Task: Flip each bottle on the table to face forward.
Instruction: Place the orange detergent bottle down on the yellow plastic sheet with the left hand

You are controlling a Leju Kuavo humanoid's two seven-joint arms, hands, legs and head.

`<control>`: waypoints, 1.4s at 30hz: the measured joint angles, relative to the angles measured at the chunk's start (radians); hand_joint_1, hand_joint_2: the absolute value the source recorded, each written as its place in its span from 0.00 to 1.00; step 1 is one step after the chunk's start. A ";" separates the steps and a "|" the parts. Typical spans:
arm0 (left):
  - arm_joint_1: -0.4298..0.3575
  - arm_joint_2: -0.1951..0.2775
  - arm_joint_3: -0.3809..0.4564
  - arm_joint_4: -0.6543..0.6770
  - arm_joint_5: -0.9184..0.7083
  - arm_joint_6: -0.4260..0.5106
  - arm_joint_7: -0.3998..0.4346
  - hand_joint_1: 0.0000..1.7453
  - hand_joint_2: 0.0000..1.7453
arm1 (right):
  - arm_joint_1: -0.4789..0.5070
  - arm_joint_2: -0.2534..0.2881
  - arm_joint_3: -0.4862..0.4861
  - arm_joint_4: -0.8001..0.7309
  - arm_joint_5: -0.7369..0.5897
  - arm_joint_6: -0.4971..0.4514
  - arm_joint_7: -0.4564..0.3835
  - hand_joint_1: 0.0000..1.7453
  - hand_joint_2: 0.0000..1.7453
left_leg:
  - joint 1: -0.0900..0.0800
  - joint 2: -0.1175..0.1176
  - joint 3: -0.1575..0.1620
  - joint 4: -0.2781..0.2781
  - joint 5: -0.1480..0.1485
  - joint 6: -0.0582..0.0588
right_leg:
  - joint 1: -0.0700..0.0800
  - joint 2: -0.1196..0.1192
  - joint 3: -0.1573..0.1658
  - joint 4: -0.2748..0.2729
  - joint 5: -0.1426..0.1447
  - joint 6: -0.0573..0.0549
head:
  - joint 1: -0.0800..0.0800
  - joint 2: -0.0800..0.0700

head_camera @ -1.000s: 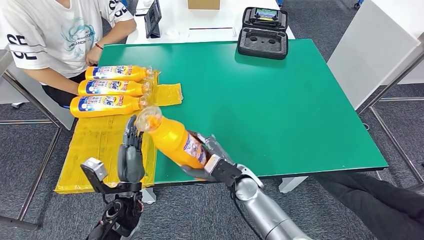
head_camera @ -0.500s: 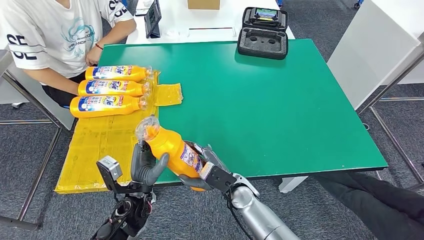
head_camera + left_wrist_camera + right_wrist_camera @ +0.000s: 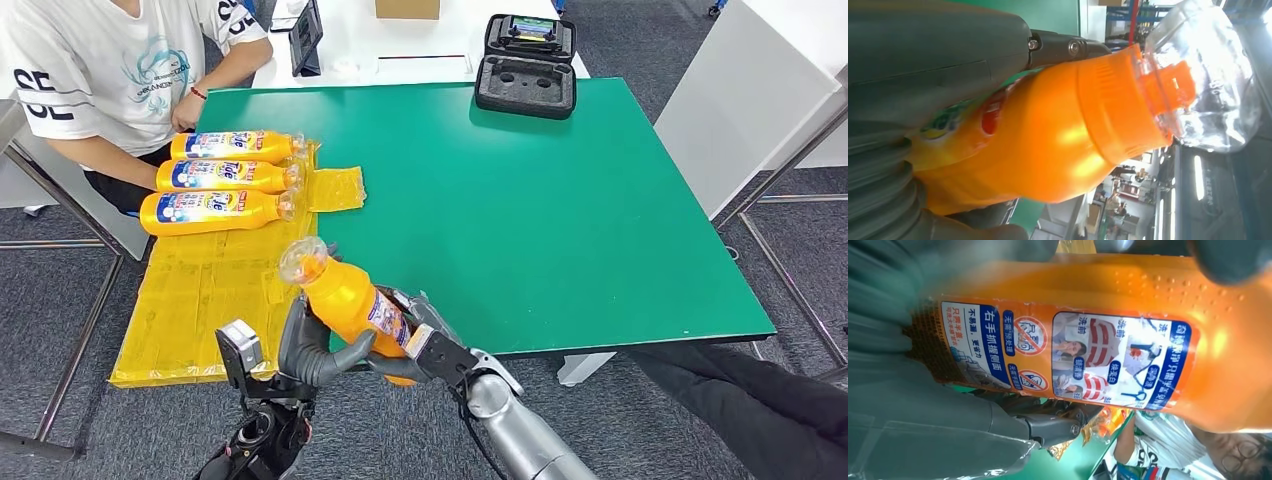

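Observation:
An orange bottle (image 3: 347,298) with a clear cap (image 3: 299,260) is held tilted above the table's near edge, cap toward the far left. My right hand (image 3: 424,338) grips its lower body, where the back label (image 3: 1068,360) faces the wrist camera. My left hand (image 3: 312,346) is open against the bottle's upper body from below, its thumb (image 3: 938,45) lying beside the label. Three more orange bottles (image 3: 235,146) (image 3: 228,176) (image 3: 215,208) lie side by side with front labels up on a yellow sheet (image 3: 200,290).
A person in a white shirt (image 3: 110,70) sits at the far left corner, one hand near the bottles. A black open case (image 3: 527,70) stands at the far edge of the green table (image 3: 560,220). A white partition (image 3: 760,90) stands to the right.
My left hand has moved across to the bottle and is open against its upper body. The bottle has shifted slightly lower in my right hand's hold.

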 joint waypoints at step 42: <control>0.006 0.013 0.026 0.021 0.031 -0.145 0.073 1.00 1.00 | 0.017 0.026 -0.010 0.027 0.101 0.029 -0.007 0.99 1.00 | 0.000 0.000 0.000 0.000 0.000 0.000 | 0.000 0.000 0.000 0.000 0.000 0.000 | 0.000 0.000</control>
